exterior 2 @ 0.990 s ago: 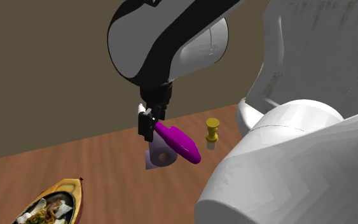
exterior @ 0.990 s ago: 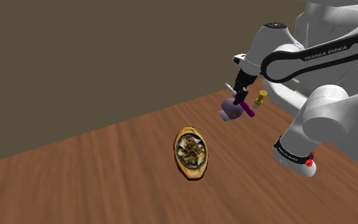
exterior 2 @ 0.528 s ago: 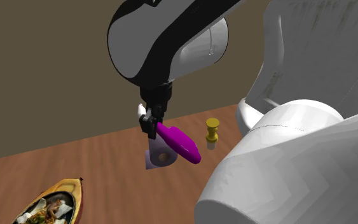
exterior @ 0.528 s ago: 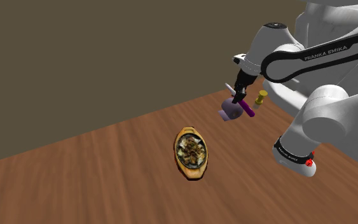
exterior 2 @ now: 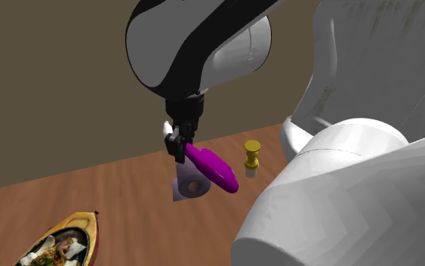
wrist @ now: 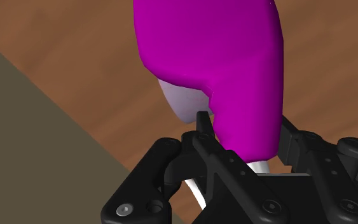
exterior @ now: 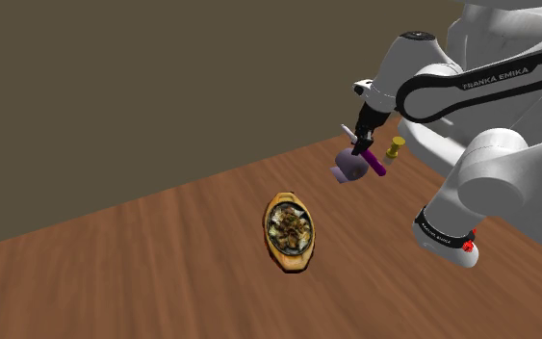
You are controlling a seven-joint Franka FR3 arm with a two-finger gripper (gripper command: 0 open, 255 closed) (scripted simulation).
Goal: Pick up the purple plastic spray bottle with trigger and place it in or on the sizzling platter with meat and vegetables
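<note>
While clamped shut on the purple spray bottle (exterior 2: 212, 171), the claw (exterior 2: 177, 149) held it above the worktop (exterior: 163, 265), off the platter's (exterior: 294, 262) far right in the shoulder view, a small yellow object (exterior: 395, 147) just beyond

The spray bottle (exterior 2: 212, 171) is vivid magenta with a thin white bit; the end effector (exterior 2: 177, 151) is plain black. The platter (exterior: 293, 262) has an orange-yellow rim around brown, white and green pieces. The worktop (exterior: 163, 260) shows reddish-brown wood grain, the wall (exterior: 115, 87) a flat olive-brown, and the small object (exterior 2: 253, 157) is yellow
</note>
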